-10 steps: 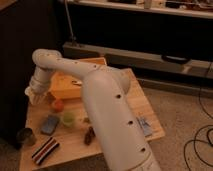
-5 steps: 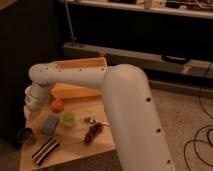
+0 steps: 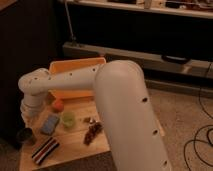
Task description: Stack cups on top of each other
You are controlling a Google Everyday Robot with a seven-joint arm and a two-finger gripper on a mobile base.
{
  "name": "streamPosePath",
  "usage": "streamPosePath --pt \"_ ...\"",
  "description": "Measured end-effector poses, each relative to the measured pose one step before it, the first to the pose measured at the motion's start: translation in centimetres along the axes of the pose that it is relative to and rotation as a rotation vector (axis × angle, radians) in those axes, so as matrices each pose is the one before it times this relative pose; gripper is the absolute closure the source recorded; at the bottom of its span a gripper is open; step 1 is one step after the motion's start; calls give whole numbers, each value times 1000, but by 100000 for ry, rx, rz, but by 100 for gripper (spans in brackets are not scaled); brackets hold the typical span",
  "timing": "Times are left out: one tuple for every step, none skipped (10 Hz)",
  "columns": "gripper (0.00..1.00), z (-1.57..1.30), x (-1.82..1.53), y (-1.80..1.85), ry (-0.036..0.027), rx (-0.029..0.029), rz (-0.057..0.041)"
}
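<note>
The dark grey-brown cup (image 3: 25, 135) stands upright at the table's left edge. The translucent pale green cup (image 3: 68, 119) stands upright near the middle of the table, apart from the dark cup, with the blue sponge between them. My gripper (image 3: 28, 118) hangs at the end of the white arm (image 3: 120, 110), just above and slightly behind the dark cup. It is at the table's left side. I see nothing held in it.
A flat blue sponge (image 3: 50, 124), a small orange ball (image 3: 58, 105), a black-and-white striped block (image 3: 44, 149) and a brown clump (image 3: 92, 132) lie on the wooden table (image 3: 75, 147). An orange tray (image 3: 75, 74) stands at the back. The arm hides the table's right part.
The arm has swung further left and lower, bringing the gripper from left of the orange ball to just above the dark cup. The cups have not moved.
</note>
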Motion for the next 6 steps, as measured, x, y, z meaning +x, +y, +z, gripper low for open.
streamPosePath --pt "54 921 93 -465 -677 1816 1077" --pt "43 510 33 -359 -728 43 874" --pt "33 93 -58 -174 -564 104 611" --pt "24 129 -94 -183 -320 231 588" --pt "20 144 -134 12 21 114 199" --pt "20 137 -116 9 234 23 166"
